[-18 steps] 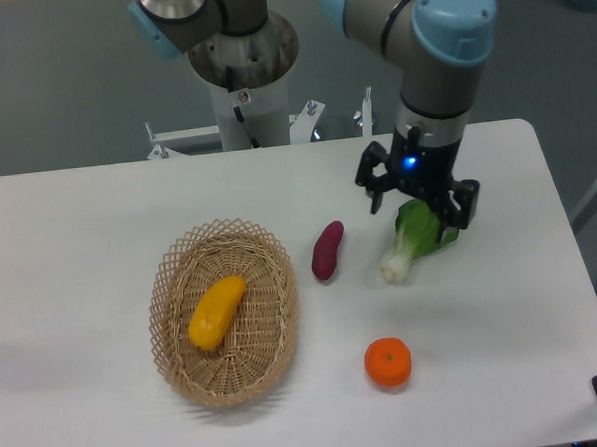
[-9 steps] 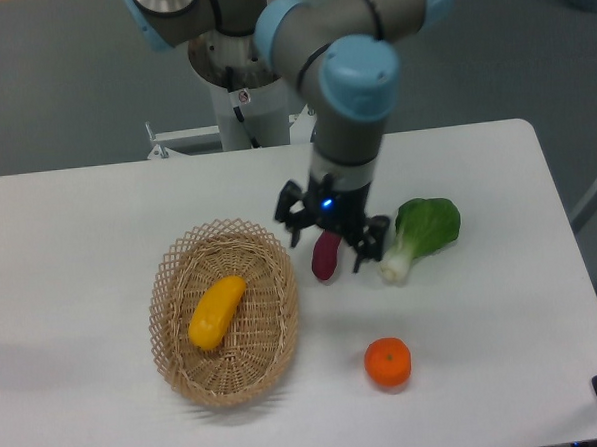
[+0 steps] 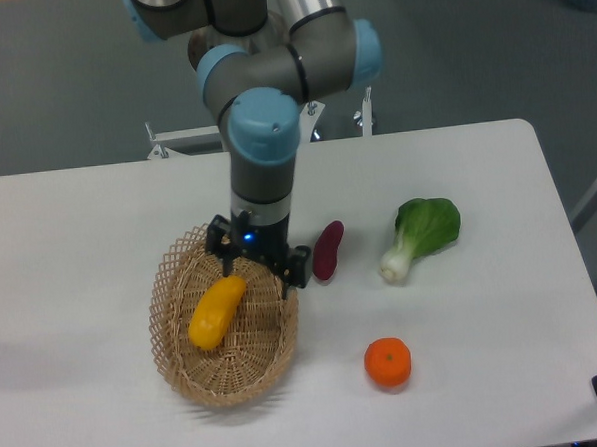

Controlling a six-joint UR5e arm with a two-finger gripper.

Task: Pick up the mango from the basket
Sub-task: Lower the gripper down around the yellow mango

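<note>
One mango (image 3: 217, 313) in one basket (image 3: 182, 370) (claw (image 3: 258, 267) spread above).

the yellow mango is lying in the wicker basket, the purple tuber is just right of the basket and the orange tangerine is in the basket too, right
Not quite. The round orange tangerine sits on the white table, outside the basket, off to its lower right. The rest holds: the elongated yellow mango lies in the woven wicker basket, and the purple tuber is just right of it. The fixed camera view shows this.

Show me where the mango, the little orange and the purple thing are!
mango (image 3: 216, 312), fixed camera, middle of its yellow body, lying in the basket.
tangerine (image 3: 387, 363), fixed camera, centre of its top.
purple tuber (image 3: 327, 251), fixed camera, middle of its length.
</note>
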